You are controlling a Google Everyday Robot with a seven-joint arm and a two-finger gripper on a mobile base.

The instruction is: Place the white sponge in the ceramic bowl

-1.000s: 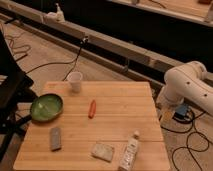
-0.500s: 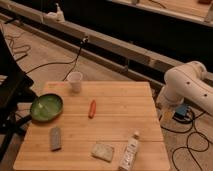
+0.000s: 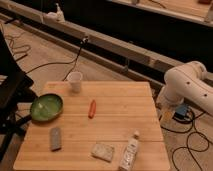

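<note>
Dim, warm indoor light falls from above. It is brightest on the wooden table point(image 3: 115, 125) just beside the gripper point(image 3: 169, 111), which sits in shade under the white arm point(image 3: 192, 85). The arm's upper curves catch a soft glare. The bowl point(image 3: 33, 114), at the table edge farthest from the gripper, shows a faint sheen. The wall point(image 3: 150, 30) beyond the gripper goes nearly black. Everything looks soft and grainy, with smeared edges and short, weak shadows.

A single camera looks steeply down from above the near edge of a wooden table point(image 3: 120, 125), facing the far wall, fairly close. The robot's white arm point(image 3: 190, 87) enters at right; its gripper, raised beside the table, cannot be made out.
</note>
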